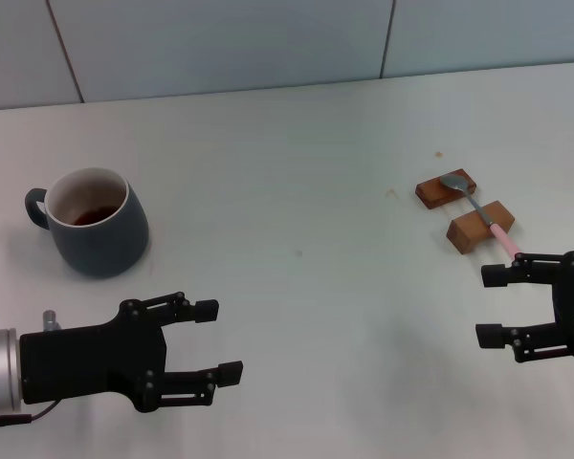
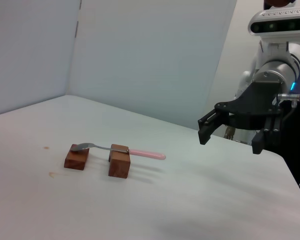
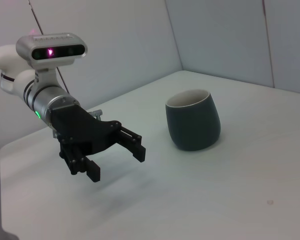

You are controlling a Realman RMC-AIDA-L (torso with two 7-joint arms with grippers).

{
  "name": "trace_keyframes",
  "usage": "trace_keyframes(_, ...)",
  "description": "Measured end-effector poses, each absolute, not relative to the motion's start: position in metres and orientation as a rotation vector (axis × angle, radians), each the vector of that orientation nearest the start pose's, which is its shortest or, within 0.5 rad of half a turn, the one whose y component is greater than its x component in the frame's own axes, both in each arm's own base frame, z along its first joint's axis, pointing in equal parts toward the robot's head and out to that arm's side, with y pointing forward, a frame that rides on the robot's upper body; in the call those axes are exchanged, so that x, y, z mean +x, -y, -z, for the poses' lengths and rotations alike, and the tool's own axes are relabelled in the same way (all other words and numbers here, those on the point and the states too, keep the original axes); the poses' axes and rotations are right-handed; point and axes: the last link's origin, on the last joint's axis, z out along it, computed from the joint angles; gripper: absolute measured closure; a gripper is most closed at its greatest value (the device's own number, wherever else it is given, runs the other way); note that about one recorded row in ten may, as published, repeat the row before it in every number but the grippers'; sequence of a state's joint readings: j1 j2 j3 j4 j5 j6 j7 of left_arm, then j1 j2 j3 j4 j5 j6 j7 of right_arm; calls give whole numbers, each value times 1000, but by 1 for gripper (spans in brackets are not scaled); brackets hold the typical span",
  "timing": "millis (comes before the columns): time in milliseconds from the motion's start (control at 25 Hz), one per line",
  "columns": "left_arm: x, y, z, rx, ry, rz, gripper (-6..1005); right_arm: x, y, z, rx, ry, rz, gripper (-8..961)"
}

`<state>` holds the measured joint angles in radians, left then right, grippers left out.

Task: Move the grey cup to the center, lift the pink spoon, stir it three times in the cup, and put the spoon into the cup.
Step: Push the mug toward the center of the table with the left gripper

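Observation:
The grey cup (image 1: 98,229) stands at the table's left, handle to the left, dark liquid inside; the right wrist view shows it too (image 3: 193,124). The pink spoon (image 1: 486,216) lies across two wooden blocks at the right, its metal bowl on the far block and its pink handle pointing toward me (image 2: 140,152). My left gripper (image 1: 226,338) hovers open in front of the cup, a little to its right (image 3: 117,165). My right gripper (image 1: 483,307) is open just in front of the spoon's handle tip (image 2: 230,142). Neither gripper holds anything.
Two brown wooden blocks (image 1: 446,188) (image 1: 479,226) carry the spoon. Small brownish specks mark the table near the far block (image 1: 392,194). A tiled wall rises behind the table's far edge (image 1: 268,48). The white tabletop stretches between cup and spoon.

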<state>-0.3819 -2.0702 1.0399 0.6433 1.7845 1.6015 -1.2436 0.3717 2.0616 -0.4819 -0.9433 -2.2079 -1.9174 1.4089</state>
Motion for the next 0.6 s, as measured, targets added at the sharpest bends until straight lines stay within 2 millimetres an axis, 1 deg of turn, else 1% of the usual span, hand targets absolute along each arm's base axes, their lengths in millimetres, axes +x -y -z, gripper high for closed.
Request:
trace_keyframes(400,-266,-276,32,-2907,484,766,157,303,-264,-64,-2788,-650,-573,112)
trace_keyframes(440,-264,-277,26,-2885,467,803,157,303,-264,-64,-2786,-653,-576,113)
trace_keyframes(480,-264,-277,26,-2885,467,803,157,303,-264,-64,-2786,-653,-576,113)
trace_keyframes(520,-265,-278,21,-2859,457,828,157,303,-264,-64,-2785,-655,-578,113)
trace_keyframes(600,-269,-283,3,-2741,452,896,157,304,-264,-64,-2781,-656,-580,113)
